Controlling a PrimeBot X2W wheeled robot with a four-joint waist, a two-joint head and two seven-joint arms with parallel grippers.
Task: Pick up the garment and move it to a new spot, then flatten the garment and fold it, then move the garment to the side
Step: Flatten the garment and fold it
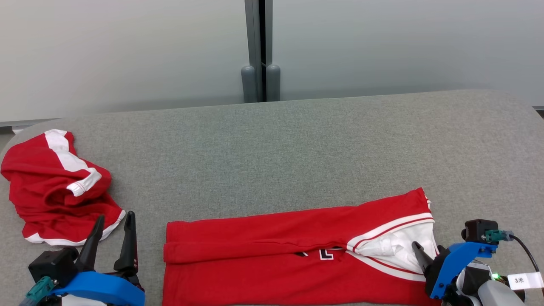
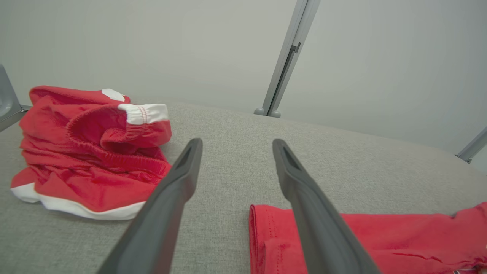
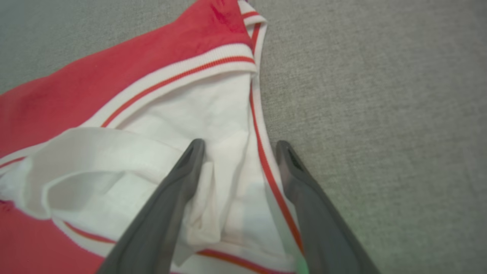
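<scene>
1. So, head view gives the whole layout. Red jersey (image 1: 276, 263) lies folded lengthwise at 5–6 o'clock on the grey padded surface (image 1: 297, 144), collar end toward 3 o'clock. Its near edge is cut off by the frame, and dark letters w/ white outline peek out at the fold.
2. Right wrist view adds collar detail: white rib w/ thin red stripe, white lining bunched inside. Right gripper (image 3: 239, 146) is spread wide w/ nothing pinched. One finger is over the lining, the other past the collar trim over bare grey. Touching or hovering: can't tell.
3. Left wrist view adds the jersey's hem end, doubled over w/ a stitch line, at 5 o'clock behind one finger. It also gives the elastic waistband on the shorts (image 2: 87, 152). Left gripper (image 2: 236, 141) is wide apart and empty, pointing over bare grey.
4. Count: 2 red garments, 2 grippers, 2 dark fingers each.
5. Around, head view:
   - Shorts lie crumpled at 9 o'clock w/ white trim, apart from the jersey; the left gripper at 7 o'clock sits between them.
   - Grey post (image 1: 259, 51) stands at 12 o'clock w/ 2 rounded caps at its foot and frosted panels (image 1: 127, 55) either side.
   - White tag (image 1: 525, 280) and black cable (image 1: 525, 253) sit at 4 o'clock on the right arm.
   - Blue bracket (image 1: 452, 259) covers the collar's near corner.
</scene>
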